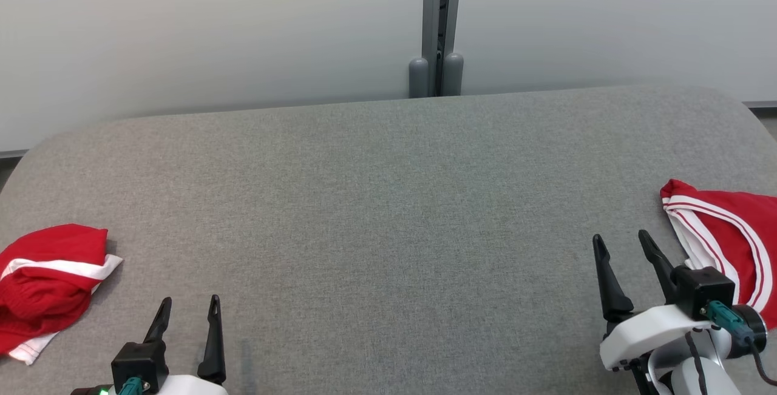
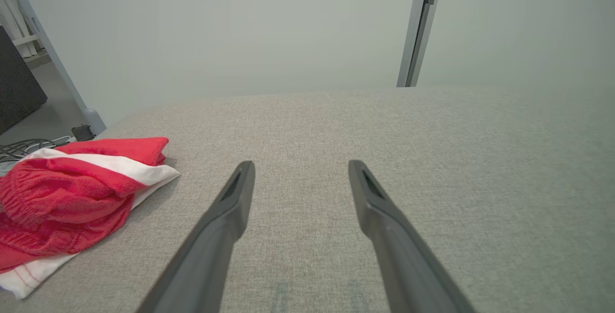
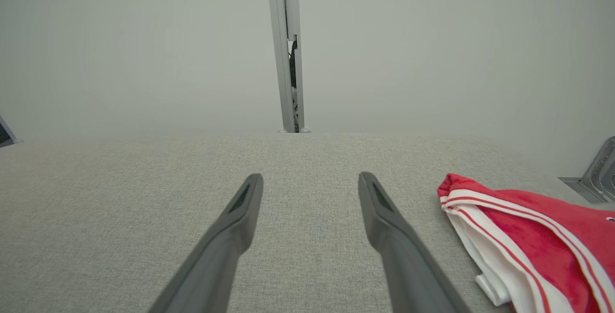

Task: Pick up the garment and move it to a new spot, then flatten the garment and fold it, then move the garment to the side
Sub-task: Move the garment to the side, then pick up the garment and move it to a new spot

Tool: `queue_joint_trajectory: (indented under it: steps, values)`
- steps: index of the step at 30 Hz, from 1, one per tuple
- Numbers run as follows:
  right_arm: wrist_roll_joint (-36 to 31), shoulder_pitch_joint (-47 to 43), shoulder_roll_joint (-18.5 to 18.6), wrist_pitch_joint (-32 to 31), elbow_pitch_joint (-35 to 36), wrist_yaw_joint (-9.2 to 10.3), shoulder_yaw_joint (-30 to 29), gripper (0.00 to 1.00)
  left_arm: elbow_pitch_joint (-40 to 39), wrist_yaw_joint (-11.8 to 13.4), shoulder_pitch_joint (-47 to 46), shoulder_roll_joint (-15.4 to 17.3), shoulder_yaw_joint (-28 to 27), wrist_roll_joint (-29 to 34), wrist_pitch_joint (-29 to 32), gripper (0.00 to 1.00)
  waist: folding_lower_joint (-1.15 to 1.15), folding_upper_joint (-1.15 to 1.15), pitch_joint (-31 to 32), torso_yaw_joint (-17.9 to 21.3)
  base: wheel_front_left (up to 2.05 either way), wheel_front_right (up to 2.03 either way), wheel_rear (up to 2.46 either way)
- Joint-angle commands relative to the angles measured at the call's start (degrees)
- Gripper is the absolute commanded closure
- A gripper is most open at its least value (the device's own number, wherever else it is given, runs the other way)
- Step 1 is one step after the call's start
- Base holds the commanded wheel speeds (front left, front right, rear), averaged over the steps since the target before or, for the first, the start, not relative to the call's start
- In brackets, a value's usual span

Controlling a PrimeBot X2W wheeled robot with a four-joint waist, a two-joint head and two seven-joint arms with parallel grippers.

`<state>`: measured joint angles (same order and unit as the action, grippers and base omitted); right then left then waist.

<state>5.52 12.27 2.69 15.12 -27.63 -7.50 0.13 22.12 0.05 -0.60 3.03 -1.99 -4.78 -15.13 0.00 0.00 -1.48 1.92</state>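
Note:
Two red garments with white bands lie on the grey table [image 1: 388, 213]. One crumpled red garment [image 1: 45, 286] sits at the table's left edge, also in the left wrist view [image 2: 72, 197]. Another red garment with white stripes [image 1: 725, 231] lies at the right edge, also in the right wrist view [image 3: 533, 236]. My left gripper [image 1: 189, 304] [image 2: 301, 166] stands open and empty just right of the left garment. My right gripper [image 1: 622, 238] [image 3: 311, 178] is open and empty, just left of the right garment. Neither gripper touches cloth.
Pale partition walls with a grey post [image 1: 438, 25] close off the table's far side. In the left wrist view, cables [image 2: 29, 145] and a dark panel [image 2: 14, 87] lie on the floor beyond the table's left edge. A metal bracket [image 3: 600, 171] shows at the far right.

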Motion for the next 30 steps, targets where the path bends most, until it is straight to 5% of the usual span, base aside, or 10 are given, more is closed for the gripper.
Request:
queue_joint_trajectory:
  steps: [1, 17, 30]
  values:
    - [-0.24, -1.19, 0.41, 0.02, 0.22, 0.02, 0.03, 0.0, 0.0, -0.05, 0.49, 0.19, -0.56, 0.47, 0.0, 0.0, 0.0, 0.0, 1.22, -0.29, 0.0, 0.0, 0.0]
    - [-0.45, -3.01, 0.37, 0.02, 0.02, 0.02, 1.34, 0.0, -0.08, -0.2, 0.3, 0.03, -1.0, 0.4, 0.0, 0.0, 0.0, 0.0, 1.56, -1.94, 0.0, 0.0, 0.0]
    - [0.29, -2.95, 0.42, 0.02, -0.09, 0.02, 4.62, 0.0, 1.1, 0.72, -0.38, 0.02, -2.4, -0.76, 0.0, 0.0, 0.0, 0.0, -0.23, -16.24, 0.0, 0.0, 0.0]
